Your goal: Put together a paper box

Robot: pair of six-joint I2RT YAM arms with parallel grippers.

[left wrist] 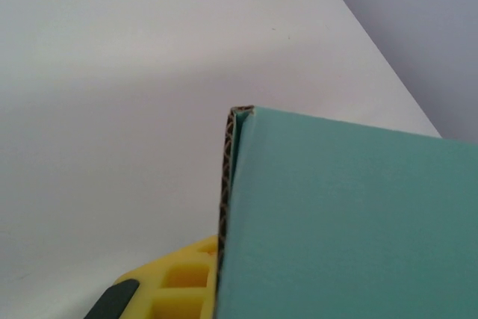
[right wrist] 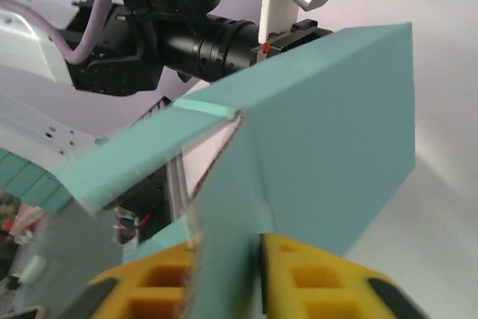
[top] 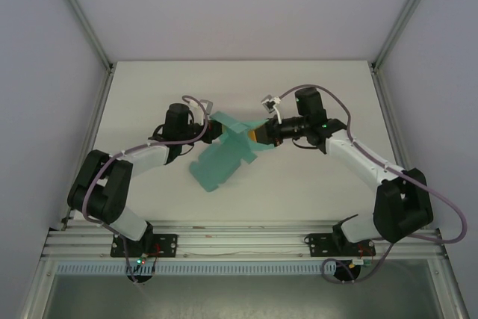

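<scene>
From where I stand, the paper box lies in the middle of the table, a half-folded teal sheet. Its long axis runs on a slant from the far end, between the two arms, down toward the near left. Both grippers meet at that far end, facing each other across it, so neither is really the nearer. The left gripper comes in from the left side and the right gripper from the right. The right wrist view shows the right gripper's two yellow pads opening around a raised panel of card that stands on edge between them, so it is letting go of the box. The left wrist view shows one yellow pad lying right against a doubled, folded edge of the card, and the sheet covers the other finger. That gripper is clamped on the card. I judge the next fold turns on this head-on meeting, with the loose tail trailing away from both.
</scene>
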